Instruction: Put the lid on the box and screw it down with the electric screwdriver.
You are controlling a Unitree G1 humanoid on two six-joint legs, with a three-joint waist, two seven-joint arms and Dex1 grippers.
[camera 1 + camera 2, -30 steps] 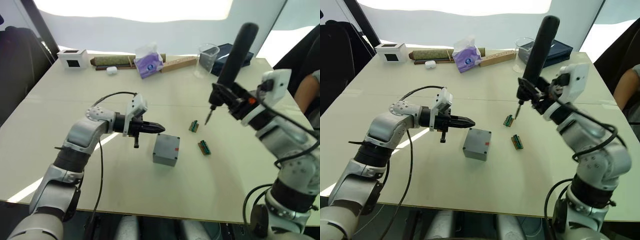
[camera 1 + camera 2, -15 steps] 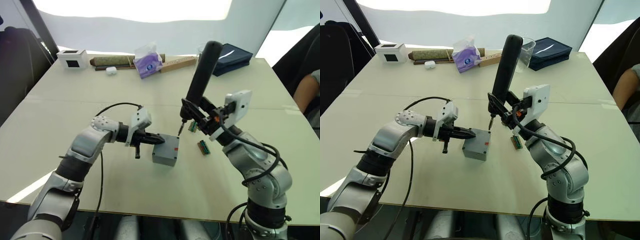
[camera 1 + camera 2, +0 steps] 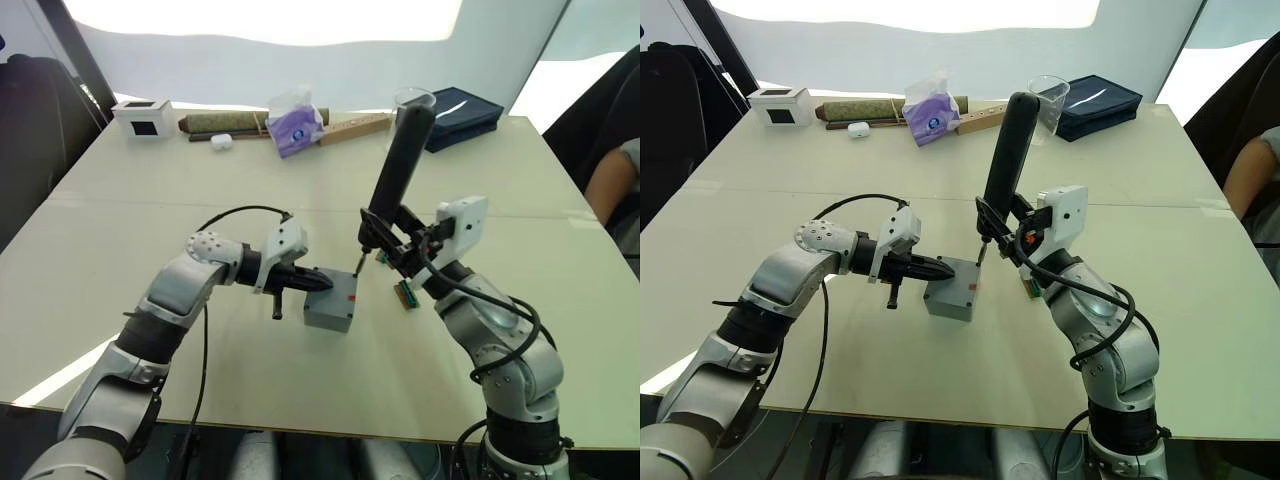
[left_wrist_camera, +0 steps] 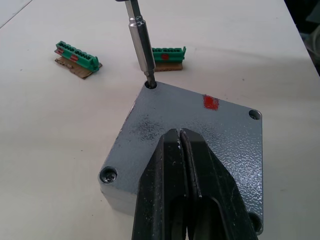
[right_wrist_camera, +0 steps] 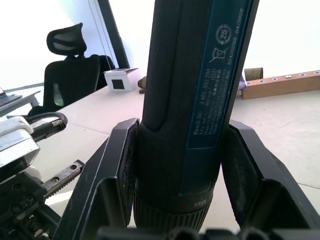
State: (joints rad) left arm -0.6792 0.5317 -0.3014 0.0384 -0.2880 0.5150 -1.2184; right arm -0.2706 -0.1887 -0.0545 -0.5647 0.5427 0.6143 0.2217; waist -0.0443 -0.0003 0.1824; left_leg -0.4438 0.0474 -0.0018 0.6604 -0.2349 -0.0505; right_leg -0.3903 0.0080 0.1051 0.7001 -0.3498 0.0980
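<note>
The grey box (image 3: pixel 328 314) stands mid-table with the lid (image 4: pixel 200 125) lying flat on it, a red mark on the lid's top. My left gripper (image 4: pixel 181 145) is shut, with its tips resting on the lid from the left side. My right gripper (image 5: pixel 182 170) is shut on the black electric screwdriver (image 3: pixel 400 165), which stands nearly upright, leaning a little to the right. Its metal bit (image 4: pixel 141 45) sits in the screw hole at the lid's far corner. Screws show in the other lid corners.
Two green strips (image 4: pixel 77 52) lie just right of the box. Along the far edge are a white box with a black window (image 3: pixel 144 116), a purple tissue pack (image 3: pixel 296 125), a wooden bar (image 3: pixel 355 126), a clear cup (image 3: pixel 415 100) and a dark blue case (image 3: pixel 462 105). A person's arm (image 3: pixel 615 180) shows at the right.
My right arm brought the screwdriver down and leftward from above the green strips until its bit reached the lid's far corner. The left gripper moved down onto the lid.
</note>
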